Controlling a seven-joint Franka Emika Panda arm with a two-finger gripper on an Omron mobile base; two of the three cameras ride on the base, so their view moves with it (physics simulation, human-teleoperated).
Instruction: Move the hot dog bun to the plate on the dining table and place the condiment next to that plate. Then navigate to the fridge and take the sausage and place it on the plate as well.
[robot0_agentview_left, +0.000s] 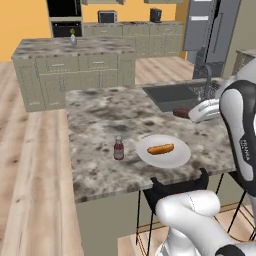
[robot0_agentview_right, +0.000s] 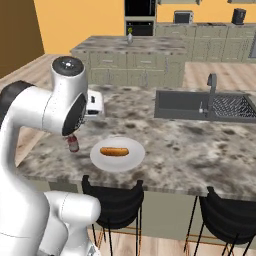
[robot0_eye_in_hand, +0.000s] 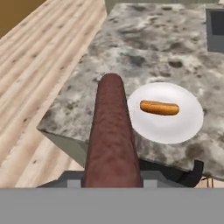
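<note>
I've got the sausage (robot0_eye_in_hand: 112, 135) clamped in the claw (robot0_eye_in_hand: 112, 177), short of the plate (robot0_eye_in_hand: 183, 127). Bun (robot0_eye_in_hand: 159, 107) sits mid-plate; dropped carelessly, it could roll off.

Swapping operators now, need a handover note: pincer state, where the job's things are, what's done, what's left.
Pincer: shut on the sausage, which sticks out lengthwise in the hand view, held above the near edge of the dining table.
Plate: on the table near its front edge, with the hot dog bun lying on it.
Condiment bottle: upright on the table just beside the plate, not touching it.
Done: bun on plate, condiment next to plate, sausage in hand.
Left: lower the sausage onto the plate next to the bun and release.
</note>
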